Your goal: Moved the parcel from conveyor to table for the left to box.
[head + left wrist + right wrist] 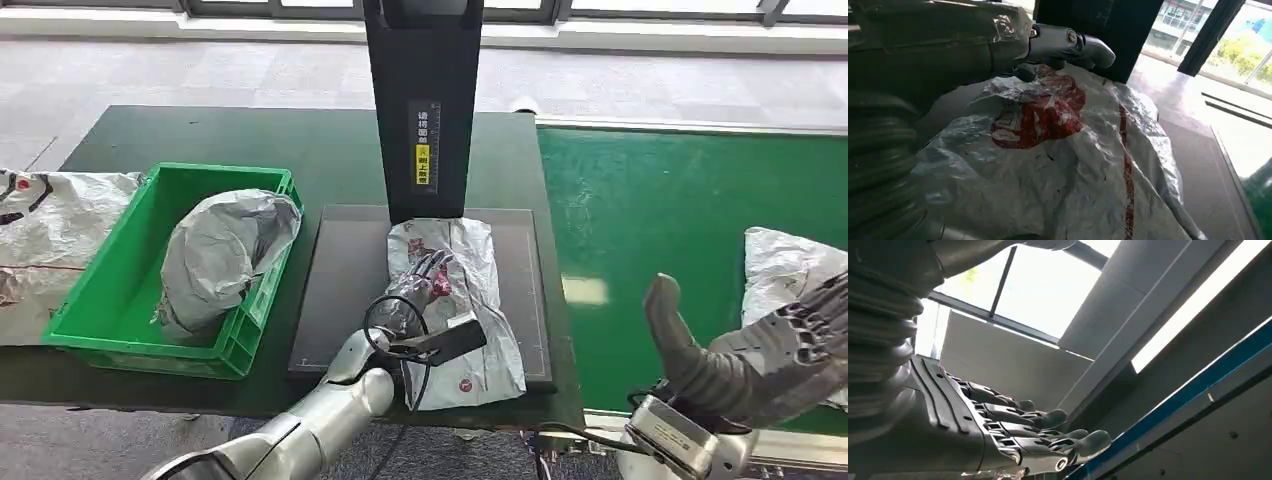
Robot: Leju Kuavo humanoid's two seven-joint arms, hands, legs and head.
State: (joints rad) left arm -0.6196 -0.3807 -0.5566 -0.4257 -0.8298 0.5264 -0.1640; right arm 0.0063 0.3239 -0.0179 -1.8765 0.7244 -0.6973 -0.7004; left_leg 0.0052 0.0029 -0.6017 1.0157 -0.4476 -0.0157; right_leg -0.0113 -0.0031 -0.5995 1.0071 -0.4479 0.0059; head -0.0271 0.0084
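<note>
The crumpled silver plastic parcel with red print (462, 300) lies on the dark flat scale pad (340, 290) on the bench, below the black scanner post (423, 100), likely for weighing. The left hand (420, 283) rests on top of it; whether its fingers (1083, 47) grip the parcel I cannot tell. The green plastic crate (120, 290) waits just beside the pad. The right hand (760, 350) hovers over the green conveyor belt (650, 200), fingers spread, empty.
</note>
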